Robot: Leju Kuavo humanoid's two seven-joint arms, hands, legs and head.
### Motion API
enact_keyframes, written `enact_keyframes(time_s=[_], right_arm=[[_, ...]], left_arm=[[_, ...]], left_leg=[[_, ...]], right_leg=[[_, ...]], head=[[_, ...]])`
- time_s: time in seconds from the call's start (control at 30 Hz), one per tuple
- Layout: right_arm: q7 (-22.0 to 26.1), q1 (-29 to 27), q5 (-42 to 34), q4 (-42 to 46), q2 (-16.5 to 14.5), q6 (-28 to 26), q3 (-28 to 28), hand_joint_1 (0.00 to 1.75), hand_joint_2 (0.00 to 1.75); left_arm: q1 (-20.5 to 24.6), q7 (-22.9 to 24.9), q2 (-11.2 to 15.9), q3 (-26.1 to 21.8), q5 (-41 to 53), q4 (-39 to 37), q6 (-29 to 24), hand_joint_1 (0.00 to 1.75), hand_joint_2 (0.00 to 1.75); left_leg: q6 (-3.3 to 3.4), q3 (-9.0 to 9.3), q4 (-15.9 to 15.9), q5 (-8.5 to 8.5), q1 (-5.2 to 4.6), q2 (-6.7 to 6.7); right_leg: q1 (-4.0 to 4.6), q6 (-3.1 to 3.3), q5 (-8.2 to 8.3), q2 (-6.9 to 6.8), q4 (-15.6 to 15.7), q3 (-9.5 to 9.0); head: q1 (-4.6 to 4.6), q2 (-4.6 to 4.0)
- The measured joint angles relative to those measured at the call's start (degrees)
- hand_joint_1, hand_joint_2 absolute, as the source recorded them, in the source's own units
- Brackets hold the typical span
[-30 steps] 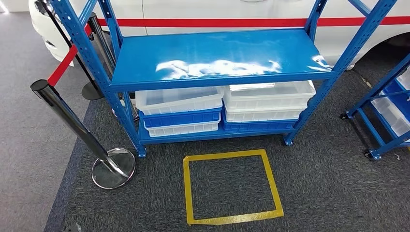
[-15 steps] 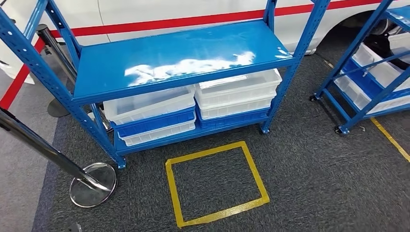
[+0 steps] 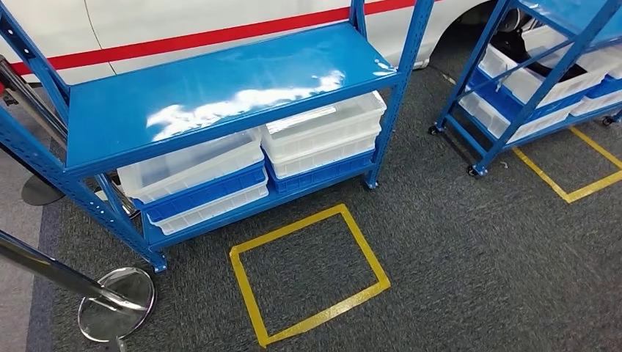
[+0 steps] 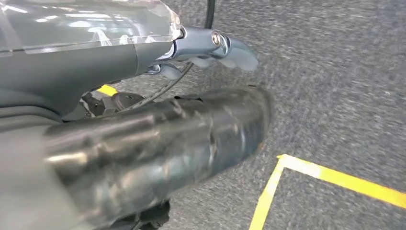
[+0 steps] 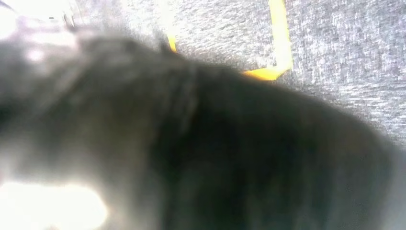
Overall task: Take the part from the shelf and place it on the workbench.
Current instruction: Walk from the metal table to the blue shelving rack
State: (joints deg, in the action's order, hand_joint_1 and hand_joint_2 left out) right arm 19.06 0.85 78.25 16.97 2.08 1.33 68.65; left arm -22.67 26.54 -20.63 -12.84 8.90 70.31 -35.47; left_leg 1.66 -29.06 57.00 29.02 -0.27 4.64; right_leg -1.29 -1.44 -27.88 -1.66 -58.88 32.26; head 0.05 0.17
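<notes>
Both low over the carpet [image 3: 477, 257] and well short of either rack: left hand [image 4: 143, 143] nearer the blue shelf [image 3: 220, 95], blurred right hand [image 5: 215, 143] nearer the second rack [image 3: 550, 81], grips unreadable, part not made out.

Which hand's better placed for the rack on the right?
Right, tentatively: that blue rack stands on the robot's right. Left hand and right hand both hang over carpet, neither raised.

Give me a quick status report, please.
Left hand hanging over carpet, nothing in it visible; right hand blurred. No part seen yet. Blue shelf ahead; stanchion at its left.
</notes>
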Motion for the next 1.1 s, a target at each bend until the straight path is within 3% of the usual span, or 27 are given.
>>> enact_keyframes(time_s=[0.07,0.13,0.17,0.2,0.27,0.3,0.33,0.37,0.43,0.5,0.57,0.63,0.7,1.1], right_arm=[[0.02,-0.10,-0.04,-0.01,0.01,0.00,-0.01,0.00,1.75],[-0.13,-0.24,-0.73,0.02,0.00,-0.01,-0.34,0.00,1.75],[-0.28,-0.25,-1.50,0.07,-0.01,-0.02,-0.78,0.00,1.75],[-0.49,-0.22,-2.50,0.12,-0.02,-0.03,-1.41,0.00,1.75],[-1.03,-0.12,-4.90,0.37,-0.04,-0.05,-3.00,0.00,1.75],[-1.33,-0.09,-6.18,0.58,-0.04,-0.05,-3.85,0.00,1.75],[-1.67,-0.07,-7.47,0.87,-0.04,-0.06,-4.71,0.00,1.75],[-1.98,-0.01,-8.77,1.22,-0.05,-0.07,-5.56,0.00,1.75],[-2.59,0.14,-11.31,1.87,-0.13,-0.07,-7.29,0.00,1.75],[-3.24,0.19,-13.97,2.48,-0.27,-0.11,-9.41,0.00,1.75],[-3.91,0.00,-16.67,2.92,-0.35,-0.15,-11.84,0.00,1.75],[-4.56,-0.25,-19.38,3.05,-0.39,-0.20,-14.27,0.00,0.87],[-5.26,-0.54,-22.25,3.17,-0.43,-0.27,-16.65,0.00,0.00],[-9.35,-3.04,-39.05,3.51,-0.69,-0.41,-31.59,0.00,0.00]], left_arm=[[0.07,-0.02,0.01,0.01,0.00,-0.01,0.01,0.00,1.75],[0.17,-0.24,0.09,0.04,-0.08,-0.25,0.32,0.00,1.75],[0.21,-0.50,0.19,0.06,-0.18,-0.58,0.67,0.00,1.75],[0.22,-0.83,0.34,0.08,-0.32,-1.10,1.17,0.00,1.75],[0.18,-1.60,0.73,0.12,-0.57,-2.58,2.28,0.00,1.75],[0.15,-1.99,0.96,0.16,-0.70,-3.50,2.87,0.00,1.75],[0.12,-2.42,1.19,0.23,-0.84,-4.43,3.44,0.00,1.75],[0.10,-2.86,1.46,0.33,-0.99,-5.41,4.02,0.00,1.75],[0.10,-3.72,1.98,0.51,-1.32,-7.25,5.17,0.00,1.75],[0.21,-4.63,2.55,0.74,-1.60,-9.08,6.36,0.00,1.75],[0.33,-5.56,3.13,1.10,-1.83,-10.83,7.56,0.00,0.87],[0.66,-6.48,3.69,1.52,-2.14,-12.39,8.80,0.00,0.00],[1.29,-7.47,4.33,1.97,-2.52,-14.00,10.11,0.00,0.00],[4.87,-13.15,8.86,4.74,-4.45,-23.33,17.66,0.00,0.00]], left_leg=[[-0.54,0.26,0.04,0.12,-0.11,0.39],[-1.11,0.05,1.19,1.18,0.08,-0.63],[-1.39,-0.81,3.24,2.64,0.20,-1.68],[-1.60,-2.23,6.43,4.61,0.35,-2.90],[-1.81,-5.86,14.21,8.23,0.46,-4.04],[-1.80,-7.01,16.56,8.72,0.47,-4.15],[-1.72,-7.18,16.80,8.05,0.47,-4.16],[-1.55,-6.21,14.65,6.30,0.46,-4.18],[-0.84,-2.47,6.53,2.19,0.36,-4.66],[-0.37,-0.26,0.98,0.35,0.26,-5.19],[-0.66,-0.10,-0.03,0.29,0.16,-5.22],[-0.75,-0.08,-0.03,0.29,-0.02,-5.17],[-0.50,-0.08,0.01,0.24,-0.15,-5.17],[-0.14,-0.14,0.09,0.32,-0.19,-5.14]], right_leg=[[0.07,0.71,0.16,0.64,0.03,0.14],[-0.10,1.53,0.46,1.08,0.34,0.16],[-0.20,1.96,0.63,1.26,0.51,0.18],[-0.16,2.29,0.75,1.44,0.57,0.27],[0.01,2.59,0.87,1.98,0.48,0.65],[0.09,2.64,0.89,2.31,0.39,0.77],[0.15,2.66,0.90,2.64,0.30,0.82],[0.22,2.65,0.89,2.99,0.24,0.80],[0.37,2.59,0.88,3.57,0.16,0.68],[0.58,2.23,0.79,3.95,-0.03,0.83],[0.61,1.99,0.69,4.08,-0.18,1.04],[0.43,1.82,0.70,4.08,-0.15,1.02],[0.31,1.48,0.81,4.06,-0.03,0.90],[0.26,1.09,0.92,4.10,0.31,0.80]], head=[[-0.05,0.00],[-0.08,0.00],[-0.09,0.00],[-0.11,0.00],[-0.13,0.00],[-0.13,0.00],[-0.13,0.00],[-0.13,0.00],[-0.12,0.00],[-0.09,0.00],[-0.05,0.00],[-0.03,0.00],[-0.04,0.00],[-0.05,0.00]])
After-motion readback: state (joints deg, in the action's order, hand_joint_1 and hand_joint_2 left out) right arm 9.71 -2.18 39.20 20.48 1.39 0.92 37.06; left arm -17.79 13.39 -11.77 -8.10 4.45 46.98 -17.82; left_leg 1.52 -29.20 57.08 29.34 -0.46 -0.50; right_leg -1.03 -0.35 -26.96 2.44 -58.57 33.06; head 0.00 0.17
